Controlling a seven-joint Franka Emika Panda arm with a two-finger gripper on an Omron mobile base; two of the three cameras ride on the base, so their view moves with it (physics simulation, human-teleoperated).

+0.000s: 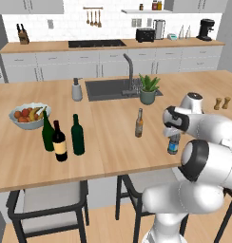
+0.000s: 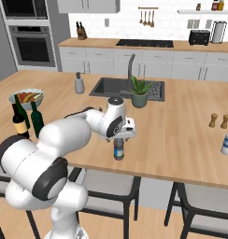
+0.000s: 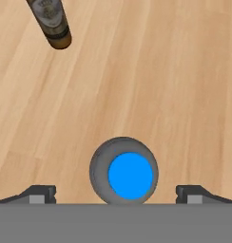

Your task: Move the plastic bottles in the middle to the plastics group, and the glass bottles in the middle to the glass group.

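The two-finger gripper (image 3: pixel 121 193) hangs spread wide over the small clear plastic bottle with blue label (image 2: pixel 118 150), its tips flanking the round blue cap without touching. That bottle stands near the wooden island's (image 1: pixel 118 142) front edge and the slim brown glass bottle with pale label (image 1: pixel 139 123) stands mid-counter. Sorting looks barely begun; three smooth dark wine bottles (image 1: pixel 61 137) stand grouped by the fruit bowl (image 1: pixel 28 115)

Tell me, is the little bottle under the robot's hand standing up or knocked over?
Standing up. The small bottle is upright on the counter; the hand view looks straight down on its round blue cap.
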